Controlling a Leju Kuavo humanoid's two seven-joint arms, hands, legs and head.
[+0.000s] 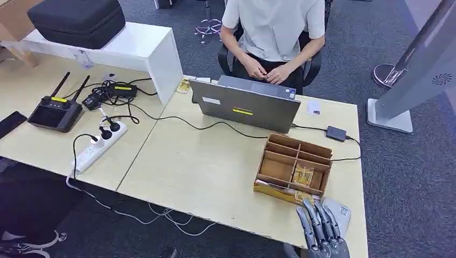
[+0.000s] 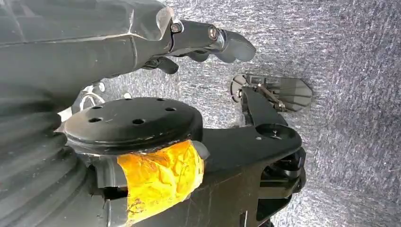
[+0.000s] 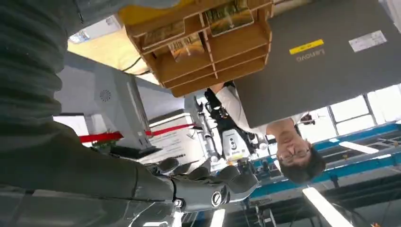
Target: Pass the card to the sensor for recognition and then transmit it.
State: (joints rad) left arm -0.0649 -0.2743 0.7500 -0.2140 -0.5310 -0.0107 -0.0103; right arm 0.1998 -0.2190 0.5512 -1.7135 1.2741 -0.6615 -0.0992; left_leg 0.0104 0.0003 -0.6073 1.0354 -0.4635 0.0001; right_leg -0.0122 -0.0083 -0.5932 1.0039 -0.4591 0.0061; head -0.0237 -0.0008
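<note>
Hovering my right hand (image 1: pixel 321 228), fingers spread and empty, just near of the wooden compartmented box (image 1: pixel 293 167) holding yellow cards (image 1: pixel 304 175).

One laptop (image 1: pixel 244 105), one wooden organiser (image 1: pixel 293 167), one power strip (image 1: pixel 100 145) and one remote controller (image 1: pixel 55 113) (two antennas standing up) are sitting on the worktop (image 1: pixel 199 172); one person (image 1: pixel 274 32) is sitting behind.

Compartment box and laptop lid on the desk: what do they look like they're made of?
The compartment box looks like thin unpainted plywood or fibreboard: matte brown, with slotted dividers and darker cut edges. The laptop lid looks like smooth matte grey plastic or metal, which cannot be told apart, with a yellow sticker on it.
</note>
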